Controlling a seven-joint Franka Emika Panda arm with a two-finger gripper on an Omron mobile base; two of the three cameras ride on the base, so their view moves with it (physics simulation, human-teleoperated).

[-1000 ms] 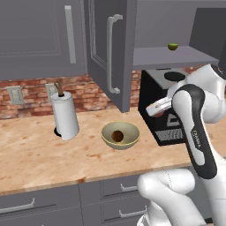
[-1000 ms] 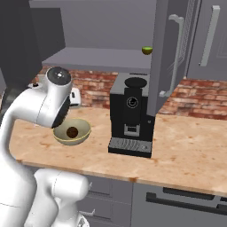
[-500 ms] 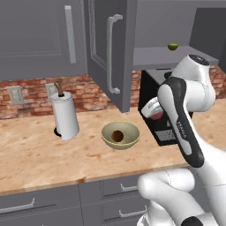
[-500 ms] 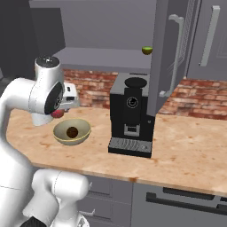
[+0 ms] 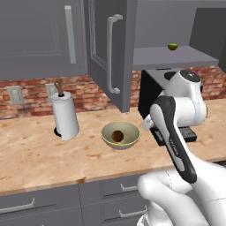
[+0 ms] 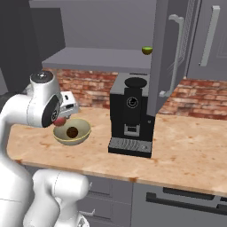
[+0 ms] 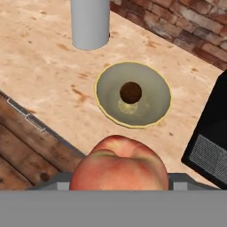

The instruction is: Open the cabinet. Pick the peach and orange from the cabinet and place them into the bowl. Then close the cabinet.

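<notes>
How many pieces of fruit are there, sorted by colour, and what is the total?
Pink-red: 1, the peach, held in the gripper near the bowl.
Dark brown: 1, the orange, lying in the bowl.
Green: 1, the small green fruit on the cabinet shelf.
Total: 3

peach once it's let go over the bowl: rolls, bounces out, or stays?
Probably stays. The peach is round, so it will likely roll, but the bowl has a curved inside that should turn it toward the middle. There it may bump the orange lying at the centre.
</notes>
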